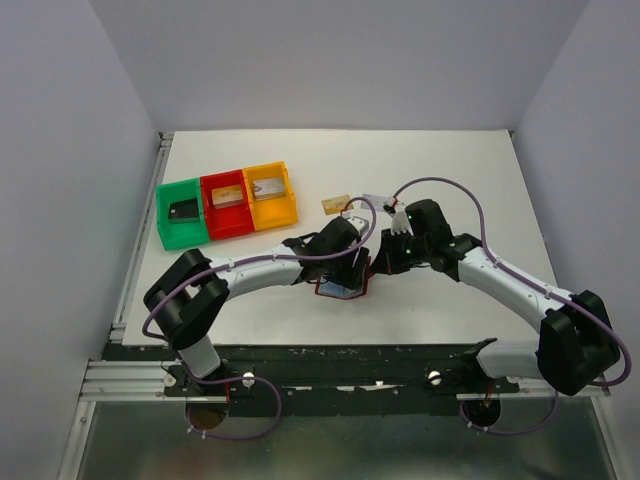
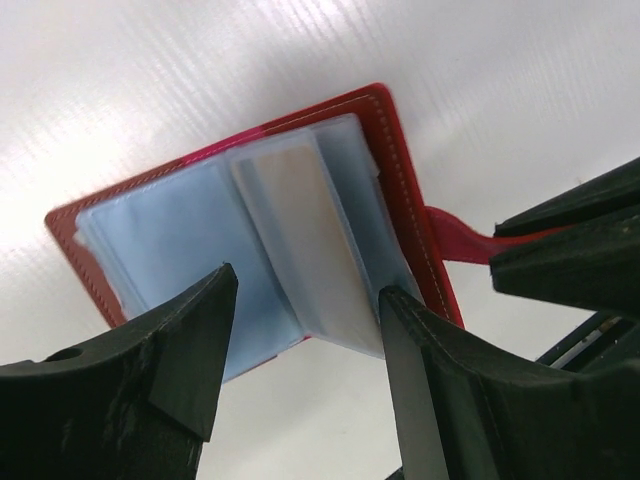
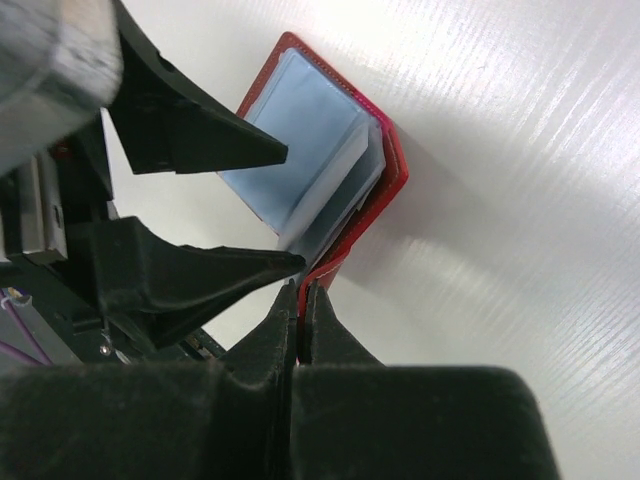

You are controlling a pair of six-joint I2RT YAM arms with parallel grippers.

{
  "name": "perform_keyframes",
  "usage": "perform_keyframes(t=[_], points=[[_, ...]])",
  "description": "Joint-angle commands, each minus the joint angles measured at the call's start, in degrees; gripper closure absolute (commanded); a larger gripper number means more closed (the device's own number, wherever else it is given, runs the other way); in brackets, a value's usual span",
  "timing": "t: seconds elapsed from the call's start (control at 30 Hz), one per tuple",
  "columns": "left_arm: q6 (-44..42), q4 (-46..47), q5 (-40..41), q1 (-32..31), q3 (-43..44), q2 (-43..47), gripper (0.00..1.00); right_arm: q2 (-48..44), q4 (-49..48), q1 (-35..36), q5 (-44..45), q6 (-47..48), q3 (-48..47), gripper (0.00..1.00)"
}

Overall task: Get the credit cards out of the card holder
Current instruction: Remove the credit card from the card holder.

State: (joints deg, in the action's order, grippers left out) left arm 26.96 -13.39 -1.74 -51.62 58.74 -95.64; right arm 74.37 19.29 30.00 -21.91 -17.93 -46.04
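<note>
Left hand point(image 2: 305, 290): fingers apart, straddling the clear sleeves of the open card holder point(image 2: 400, 150). One tip sits at the free edge of the raised sleeve point(image 2: 350, 300), and nothing is gripped.
Right hand point(image 3: 299, 297): fingers pressed together, pinching the holder's red snap tab point(image 2: 455, 238). This looks like a steadying hold.
Card holder: held open with its blue lining up above the white surface point(image 1: 450, 170), between the two hands and near the middle.
Raised sleeve: a pale tan card point(image 2: 300, 220) shows through the plastic, fully seated inside.
Other sleeves: they look blue and bare from the left wrist view, but whether a dark card hides in one cannot be told.
Credit cards point(image 1: 183, 210) already out: a black one lies in the green bin point(image 1: 185, 240), a tan one point(image 1: 227, 196) in the red bin point(image 1: 230, 232), and a pale one point(image 1: 268, 186) in the orange bin point(image 1: 272, 220).
Loose cards point(image 1: 334, 204): one tan and one pale, flat on the surface just beyond the hands and apart from the bins.
Progress: judged well past halfway, with five cards visible outside the holder.
Left to do: draw out the tan card while the tab is held, then check the remaining sleeves.
</note>
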Motion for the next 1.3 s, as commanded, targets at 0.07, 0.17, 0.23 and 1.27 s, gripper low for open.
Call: perform_keyframes(t=[0.07,0.17,0.23,1.27], points=[[3.18,0.64,6.39,1.43,-5.56,6.42,0.3,0.25,-0.39,0.15,-0.5,0.62,-0.8,1.0],[3.89,0.82,6.83,2.39,-6.79,7.57,0.31,0.6,-0.31,0.15,-0.41,0.71,-0.89,1.0],[4.5,0.91,7.19,3.01,-7.58,8.01,0.31,0.78,-0.31,0.15,-0.33,0.79,-0.89,1.0],[9.43,10.73,-1.85,9.6,-14.71,17.24,0.38,-4.92,6.24,0.15,11.76,1.42,-6.01,0.55]])
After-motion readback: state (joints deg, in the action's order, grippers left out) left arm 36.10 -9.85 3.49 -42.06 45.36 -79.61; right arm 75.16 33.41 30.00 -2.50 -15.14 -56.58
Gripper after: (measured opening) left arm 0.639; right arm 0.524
